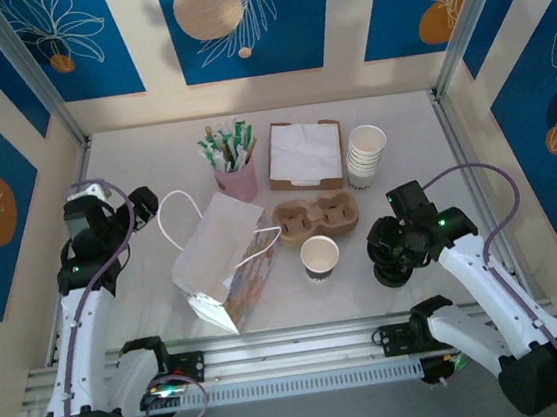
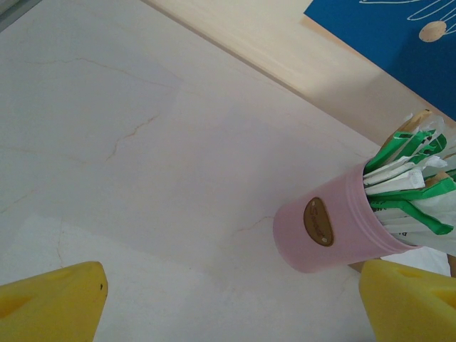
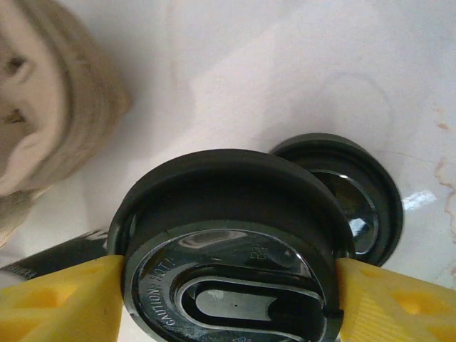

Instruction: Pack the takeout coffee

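The right wrist view shows the right gripper (image 3: 228,288) pinching a black lid (image 3: 228,235) between its yellow fingers, with a second lid (image 3: 363,199) flat on the table behind it. From above, the paper cup (image 1: 319,257) stands uncapped, just in front of the cardboard carrier (image 1: 315,217) and beside the white paper bag (image 1: 219,261). The left gripper (image 2: 228,299) is spread wide and empty near the pink holder (image 2: 328,228).

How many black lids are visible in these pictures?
2. One black lid sits between the right gripper's fingers; the second lid lies on the table just beyond it. More may be hidden underneath.
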